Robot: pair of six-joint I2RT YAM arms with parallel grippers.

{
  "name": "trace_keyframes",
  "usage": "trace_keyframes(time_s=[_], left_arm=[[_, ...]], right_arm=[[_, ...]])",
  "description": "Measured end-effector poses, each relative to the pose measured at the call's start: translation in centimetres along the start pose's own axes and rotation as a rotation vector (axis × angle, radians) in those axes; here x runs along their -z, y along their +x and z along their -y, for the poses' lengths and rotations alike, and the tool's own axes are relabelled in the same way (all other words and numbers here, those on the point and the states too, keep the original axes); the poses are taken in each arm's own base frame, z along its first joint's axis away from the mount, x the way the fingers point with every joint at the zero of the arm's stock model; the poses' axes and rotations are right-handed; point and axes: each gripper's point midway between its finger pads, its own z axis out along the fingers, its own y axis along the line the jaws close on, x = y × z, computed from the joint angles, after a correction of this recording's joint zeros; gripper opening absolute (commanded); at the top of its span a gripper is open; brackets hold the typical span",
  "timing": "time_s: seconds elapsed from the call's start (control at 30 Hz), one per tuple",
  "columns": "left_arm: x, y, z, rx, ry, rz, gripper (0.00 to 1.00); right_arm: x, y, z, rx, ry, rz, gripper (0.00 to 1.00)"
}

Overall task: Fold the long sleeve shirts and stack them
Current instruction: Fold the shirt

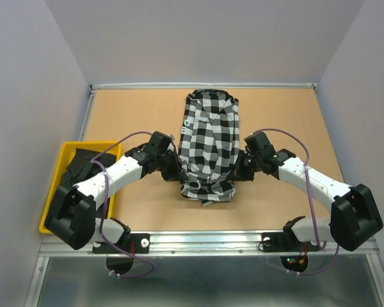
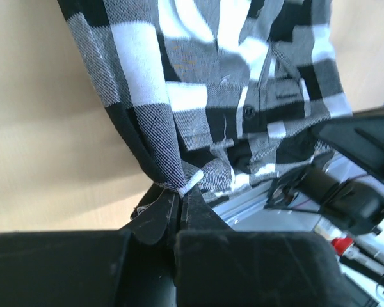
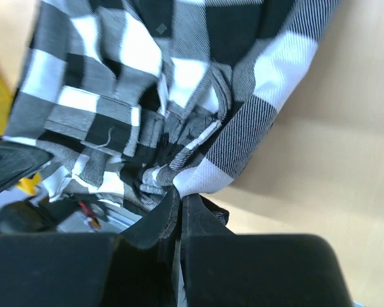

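**A:** What has each gripper got?

**B:** The left gripper (image 2: 179,203) is pinched tight on a side edge of the checked shirt (image 1: 210,144), and the cloth gathers to a point at its fingertips. The right gripper (image 3: 180,199) is closed the same way on the opposite edge.

**A:** Why both sides at once?

**B:** My guess is that two matched holds near the shirt's near end let the arms carry that end over together, so the fold comes out square.

**A:** Where does the shirt lie?

**B:** It lies mid-counter (image 1: 134,115), lengthwise away from the arms. It is already narrowed to a long strip, with its near end rumpled between the grippers. The black shirt (image 1: 75,163) sits in the yellow tray (image 1: 93,144) at the left edge, partly under the left arm. I'd say it's waiting its turn.

**A:** And the surroundings?

**B:** The counter is a tan board with a metal rail along its near edge, and plain pale walls close it in on three sides.
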Motion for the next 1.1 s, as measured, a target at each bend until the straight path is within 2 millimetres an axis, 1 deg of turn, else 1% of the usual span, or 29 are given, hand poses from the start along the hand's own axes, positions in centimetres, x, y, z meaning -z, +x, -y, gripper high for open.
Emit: trace_keyframes(time_s=[0.07, 0.17, 0.2, 0.23, 0.27, 0.3, 0.37, 0.4, 0.47, 0.53, 0.63, 0.67, 0.8, 0.93, 1.03, 1.1], left_arm=[[0.1, -1.8, 0.2, 0.024, 0.005, 0.026, 0.0], [0.3, -4.3, 0.2, 0.062, 0.021, 0.06, 0.0], [0.4, -5.6, -0.1, 0.083, 0.018, 0.075, 0.0], [0.4, -6.5, 0.1, 0.089, 0.021, 0.085, 0.0], [0.3, -7.5, 0.0, 0.098, 0.022, 0.091, 0.0], [0.2, -8.6, 0.2, 0.103, 0.023, 0.099, 0.0], [0.1, -10.5, 0.9, 0.097, 0.037, 0.115, 0.0], [-0.1, -11.9, 1.6, 0.09, 0.046, 0.124, 0.0], [-0.3, -13.6, 2.7, 0.073, 0.068, 0.143, 0.0], [-0.5, -15.2, 3.3, 0.064, 0.086, 0.158, 0.0], [-1.2, -17.1, 3.9, 0.056, 0.098, 0.163, 0.0], [-1.7, -18.0, 4.1, 0.05, 0.104, 0.166, 0.0], [-3.9, -20.1, 3.9, 0.042, 0.096, 0.154, 0.0], [-5.6, -21.0, 3.3, 0.037, 0.077, 0.143, 0.0], [-6.1, -21.4, 3.1, 0.032, 0.071, 0.144, 0.01], [-6.5, -22.2, 3.1, 0.022, 0.065, 0.155, 0.01]], right_arm=[[0.0, -2.1, -0.6, -0.008, -0.003, 0.028, 0.0], [0.1, -4.7, -0.6, -0.03, 0.002, 0.065, 0.01], [0.2, -6.0, -0.4, -0.046, 0.009, 0.084, 0.01], [0.3, -6.7, -0.3, -0.053, 0.012, 0.091, 0.01], [0.4, -8.1, -0.3, -0.06, 0.016, 0.107, 0.01], [0.4, -9.0, -0.3, -0.065, 0.016, 0.118, 0.0], [0.5, -10.9, -0.4, -0.071, 0.016, 0.138, 0.0], [0.5, -11.8, -0.6, -0.068, 0.013, 0.149, 0.01], [0.4, -13.9, -0.7, -0.074, 0.014, 0.169, 0.01], [0.2, -15.4, -1.0, -0.069, 0.012, 0.184, 0.0], [-0.4, -17.2, -1.1, -0.069, 0.015, 0.192, 0.01], [-0.6, -17.6, -1.2, -0.068, 0.015, 0.193, 0.01], [-1.9, -18.9, -0.8, -0.071, 0.029, 0.182, 0.0], [-3.0, -19.8, 0.0, -0.08, 0.041, 0.171, 0.01], [-3.5, -20.3, 0.7, -0.088, 0.052, 0.164, 0.01], [-4.0, -20.9, 1.0, -0.088, 0.057, 0.165, 0.01]])
